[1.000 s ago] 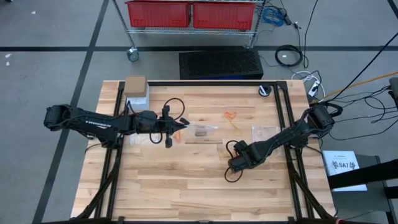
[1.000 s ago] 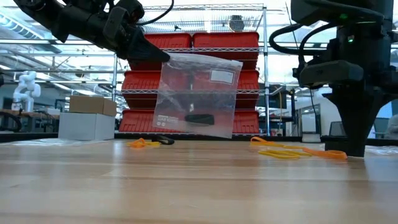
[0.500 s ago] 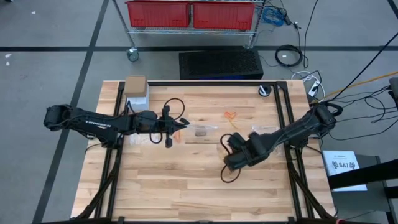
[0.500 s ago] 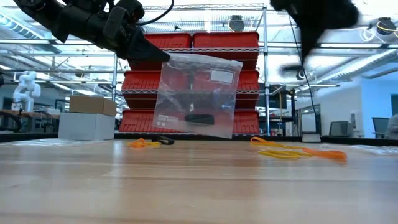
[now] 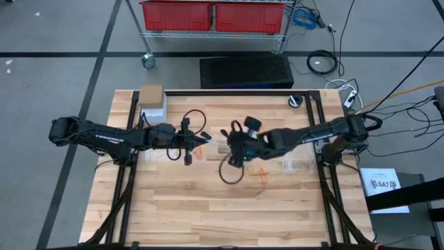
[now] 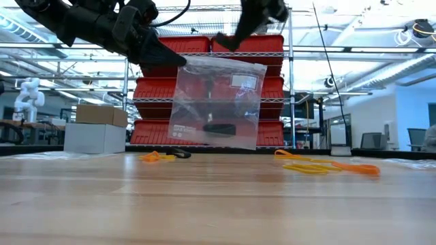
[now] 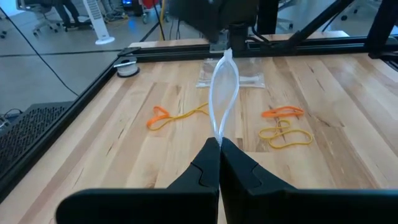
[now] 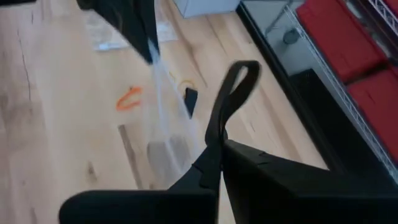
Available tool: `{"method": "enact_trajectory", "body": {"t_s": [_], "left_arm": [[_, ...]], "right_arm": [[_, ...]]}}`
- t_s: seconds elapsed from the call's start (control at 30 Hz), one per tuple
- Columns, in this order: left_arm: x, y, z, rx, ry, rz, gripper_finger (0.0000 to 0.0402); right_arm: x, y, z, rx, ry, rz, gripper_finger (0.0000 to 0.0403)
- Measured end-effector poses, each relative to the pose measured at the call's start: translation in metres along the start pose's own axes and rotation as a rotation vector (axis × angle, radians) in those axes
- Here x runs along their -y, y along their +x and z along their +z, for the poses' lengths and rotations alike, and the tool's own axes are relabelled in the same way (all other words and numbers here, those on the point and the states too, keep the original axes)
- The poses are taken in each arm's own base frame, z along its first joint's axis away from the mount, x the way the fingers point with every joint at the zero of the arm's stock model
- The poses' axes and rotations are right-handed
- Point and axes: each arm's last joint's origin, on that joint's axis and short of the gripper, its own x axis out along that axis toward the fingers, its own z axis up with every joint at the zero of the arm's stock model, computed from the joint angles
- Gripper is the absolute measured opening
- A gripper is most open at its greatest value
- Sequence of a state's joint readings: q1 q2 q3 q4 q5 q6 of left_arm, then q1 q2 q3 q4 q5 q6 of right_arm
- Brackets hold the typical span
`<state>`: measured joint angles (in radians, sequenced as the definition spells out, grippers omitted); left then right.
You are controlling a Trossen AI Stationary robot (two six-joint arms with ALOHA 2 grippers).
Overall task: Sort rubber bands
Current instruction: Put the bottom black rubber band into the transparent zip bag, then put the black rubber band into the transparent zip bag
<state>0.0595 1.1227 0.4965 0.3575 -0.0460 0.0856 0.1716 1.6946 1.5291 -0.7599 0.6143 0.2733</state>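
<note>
My left gripper [image 6: 165, 56] is shut on a clear plastic bag [image 6: 218, 102] that hangs above the table's middle, with a dark clump [image 6: 218, 129] at its bottom. My right gripper [image 6: 225, 39] is raised at the bag's top edge, shut on a black rubber band [image 8: 235, 93]. Loose orange and yellow rubber bands lie flat on the wood to either side: [image 7: 283, 112], [image 7: 286, 135], [image 7: 177, 116], [image 6: 158, 156], [image 6: 327, 165]. My left gripper pinches the bag's top corner [image 7: 219, 132] between its two fingers, coming nearly level from the table's left. The bag hangs below, clear of the table, its mouth [image 7: 224, 81] slightly parted. My right gripper pinches one end of the black band [image 8: 214, 140] between its fingertips. The rest of the loop [image 8: 239, 78] sticks out past them, lifted clear of the table. The fingers slant down from the table's right toward the bag's top.
More clear bags lie flat on the table [image 5: 297, 164], [image 7: 233, 78]. A cardboard box on a white box [image 5: 151, 98] stands at the far left corner, a small black roll [image 5: 296, 101] at the far right. Black rails [image 5: 316, 132] run along both sides.
My right gripper has risen from the tabletop at the near right and swung toward the table's left and far side, rolling its wrist, up to the top of the hanging bag. The bag and my left gripper have kept still.
</note>
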Motion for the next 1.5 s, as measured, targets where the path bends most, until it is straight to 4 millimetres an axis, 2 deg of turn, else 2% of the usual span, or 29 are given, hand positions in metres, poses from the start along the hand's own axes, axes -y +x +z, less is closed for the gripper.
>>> {"method": "enact_trajectory", "body": {"t_s": [0.17, 0.33, 0.63, 0.93, 1.17, 1.37, 1.5], "left_arm": [[0.0, 0.0, 0.0, 0.0, 0.0, 0.001, 0.0002], [0.0, 0.0, 0.0, -0.004, 0.0, 0.001, 0.0002], [-0.003, 0.0, -0.001, -0.009, -0.005, 0.009, 0.0002], [-0.002, 0.0, -0.001, -0.008, -0.005, -0.005, 0.0002], [-0.002, 0.0, -0.001, -0.007, -0.006, -0.005, 0.0002], [-0.002, 0.0, -0.001, -0.008, -0.005, -0.005, 0.0002], [-0.002, 0.0, -0.001, -0.008, -0.003, -0.003, 0.0002]], "right_arm": [[0.006, 0.011, 0.002, -0.025, -0.036, 0.059, 0.0], [-0.002, 0.018, 0.0, -0.049, -0.079, 0.107, 0.0], [-0.007, 0.017, -0.003, -0.062, -0.102, 0.131, 0.0], [-0.007, 0.039, -0.011, -0.168, -0.1, 0.165, 0.0006], [-0.003, 0.032, -0.009, -0.165, -0.058, 0.191, 0.0067], [0.002, 0.018, 0.01, -0.113, -0.005, 0.199, 0.0138], [0.007, 0.01, 0.019, -0.089, 0.008, 0.202, 0.0172]]}}
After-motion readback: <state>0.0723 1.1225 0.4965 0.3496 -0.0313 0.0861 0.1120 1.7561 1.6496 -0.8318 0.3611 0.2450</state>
